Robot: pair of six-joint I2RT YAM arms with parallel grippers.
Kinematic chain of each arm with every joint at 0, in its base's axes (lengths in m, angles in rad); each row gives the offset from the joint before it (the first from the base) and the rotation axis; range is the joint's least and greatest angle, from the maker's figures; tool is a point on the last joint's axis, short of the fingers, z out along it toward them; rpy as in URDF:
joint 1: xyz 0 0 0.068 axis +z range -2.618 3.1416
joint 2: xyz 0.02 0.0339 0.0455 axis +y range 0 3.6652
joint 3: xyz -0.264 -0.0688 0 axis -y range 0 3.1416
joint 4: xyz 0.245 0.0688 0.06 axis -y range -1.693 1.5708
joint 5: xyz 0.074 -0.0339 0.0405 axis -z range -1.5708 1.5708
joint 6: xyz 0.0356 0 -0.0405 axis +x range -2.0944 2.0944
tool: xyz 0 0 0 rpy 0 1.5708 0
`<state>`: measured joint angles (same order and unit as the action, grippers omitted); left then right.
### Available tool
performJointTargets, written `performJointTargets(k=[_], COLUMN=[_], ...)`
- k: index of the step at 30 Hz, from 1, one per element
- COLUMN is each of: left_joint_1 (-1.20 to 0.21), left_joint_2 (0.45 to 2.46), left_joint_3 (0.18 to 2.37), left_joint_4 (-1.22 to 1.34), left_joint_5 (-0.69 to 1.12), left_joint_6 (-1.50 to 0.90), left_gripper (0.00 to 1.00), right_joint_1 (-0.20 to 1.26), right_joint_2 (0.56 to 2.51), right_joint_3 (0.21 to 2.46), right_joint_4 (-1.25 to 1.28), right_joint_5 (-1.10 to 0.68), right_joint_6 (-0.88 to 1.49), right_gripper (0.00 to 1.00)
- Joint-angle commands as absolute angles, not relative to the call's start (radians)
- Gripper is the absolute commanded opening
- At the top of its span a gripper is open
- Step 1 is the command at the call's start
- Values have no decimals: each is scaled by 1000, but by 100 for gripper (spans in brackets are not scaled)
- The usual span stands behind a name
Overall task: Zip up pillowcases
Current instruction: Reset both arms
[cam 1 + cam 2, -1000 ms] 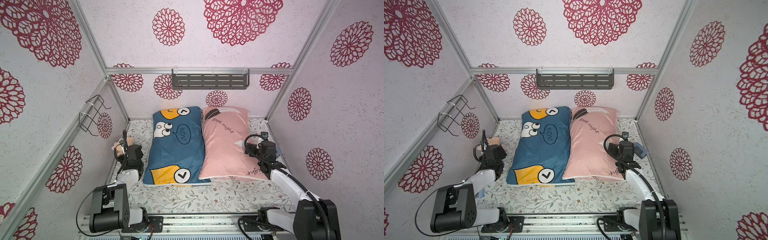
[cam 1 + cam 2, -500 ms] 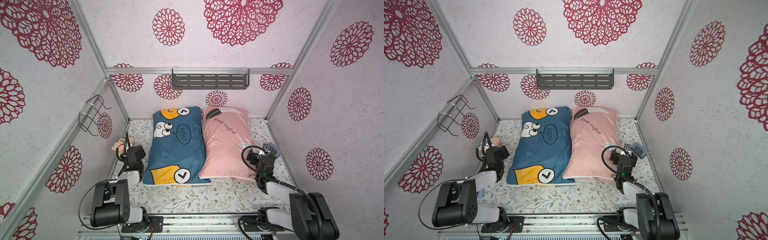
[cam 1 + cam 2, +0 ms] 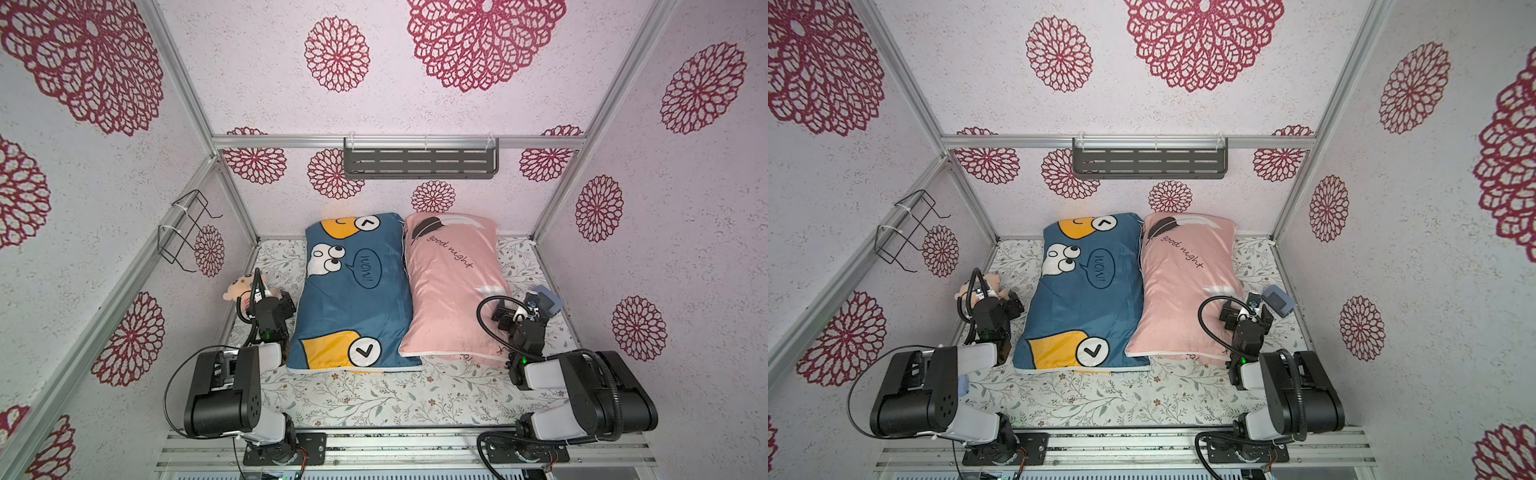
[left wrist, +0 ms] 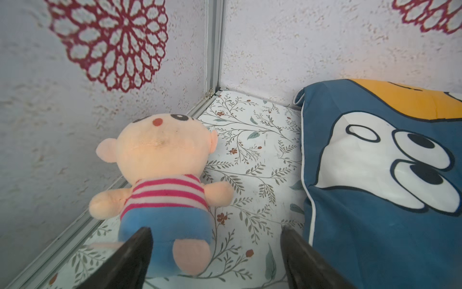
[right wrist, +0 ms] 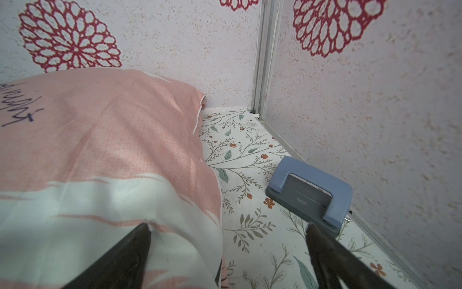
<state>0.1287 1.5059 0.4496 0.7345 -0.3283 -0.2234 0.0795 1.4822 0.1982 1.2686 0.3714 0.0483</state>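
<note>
Blue pillowcase [image 3: 353, 291]: lies flat on the floor, running lengthwise away from the robot base, with its long side touching the pink one.
Pink pillowcase [image 3: 451, 286]: lies just right of the blue one, far end near the back wall, near corner beside the right arm.
Handling: both look stuffed, soft and light. The thin, smooth cloth will likely wrinkle and slide over the filling, so one claw should pin the seam while the other draws the slider.
Where to hold: the zip pull itself. I cannot make out a zip or pull in any view; it possibly runs along a short end by the white piping.
Left gripper [image 4: 215, 229]: jaws wide apart and empty, low beside the blue case's long edge, pointing at the plush doll [image 4: 162, 175].
Right gripper [image 5: 228, 225]: jaws wide apart and empty, one finger over the pink case's edge, the other toward the hole punch [image 5: 310, 192].
Surface: floral-print sheet [image 3: 395, 399], flat and soft-looking; it may drag along with the cases.
Room: a tight booth with textured walls and red medallions. A grey shelf [image 3: 419, 162] hangs on the back wall and a wire rack [image 3: 187, 232] on the left wall. There is little space either side of the cases.
</note>
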Motion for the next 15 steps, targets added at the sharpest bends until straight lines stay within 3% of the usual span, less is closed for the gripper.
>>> performJointTargets(k=[1, 9, 15], left_joint_1=[125, 99, 99], left_joint_2=[1517, 1555, 1557], left_joint_3=[446, 422, 422], left_joint_4=[797, 876, 881], left_joint_5=[-309, -345, -347], left_joint_6=[-186, -163, -161], left_gripper=[83, 84, 91], right_joint_1=[83, 66, 60], right_joint_2=[1548, 1538, 1538], right_joint_3=[194, 218, 241], right_joint_4=[1341, 1270, 1232], right_joint_5=[396, 387, 401], right_joint_6=[12, 42, 52], right_gripper=[99, 99, 99])
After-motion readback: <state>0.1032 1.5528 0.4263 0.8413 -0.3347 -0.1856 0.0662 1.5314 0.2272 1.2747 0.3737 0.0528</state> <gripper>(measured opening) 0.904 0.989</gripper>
